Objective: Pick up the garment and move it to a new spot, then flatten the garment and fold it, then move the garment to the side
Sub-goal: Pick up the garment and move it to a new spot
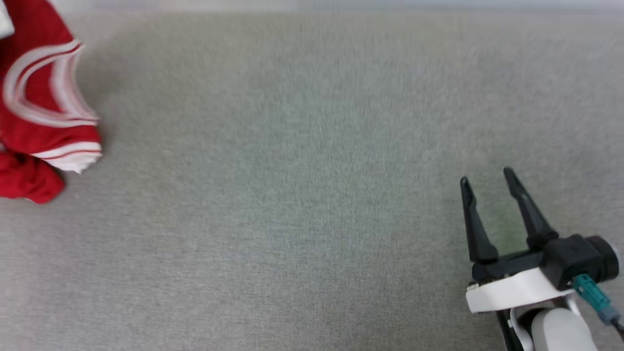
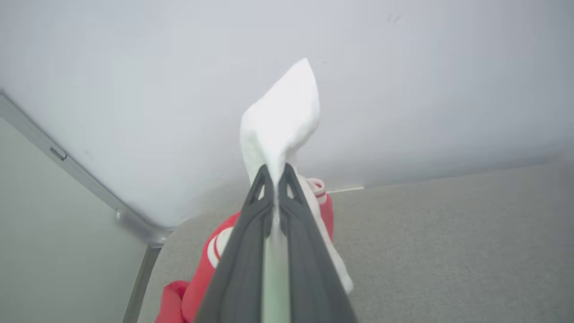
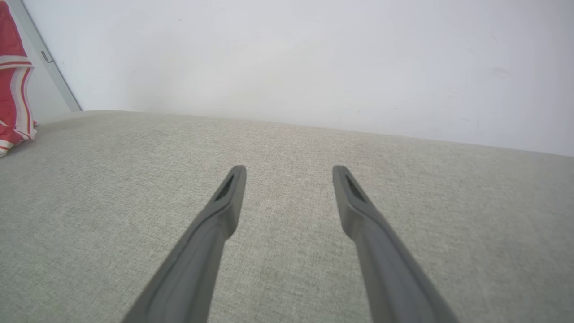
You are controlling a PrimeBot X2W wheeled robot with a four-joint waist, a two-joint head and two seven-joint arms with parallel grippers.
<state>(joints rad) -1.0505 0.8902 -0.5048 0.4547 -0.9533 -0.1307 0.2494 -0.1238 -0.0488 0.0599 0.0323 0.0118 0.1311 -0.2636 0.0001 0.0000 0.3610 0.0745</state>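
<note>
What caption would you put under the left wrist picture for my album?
Left gripper shut on a white fold of the red garment, above a grey surface.

My right gripper (image 1: pixel 485 175) has two long, tapering matte-black fingers above a curved white plastic wrist collar (image 1: pixel 507 292) and a rounded pale grey forearm (image 1: pixel 560 331). A teal plug (image 1: pixel 589 288) with a grey cable sits under its boxy black camera housing (image 1: pixel 575 258). My left gripper (image 2: pixel 275 171) has dark grey fingers with slotted triangular tips.
</note>
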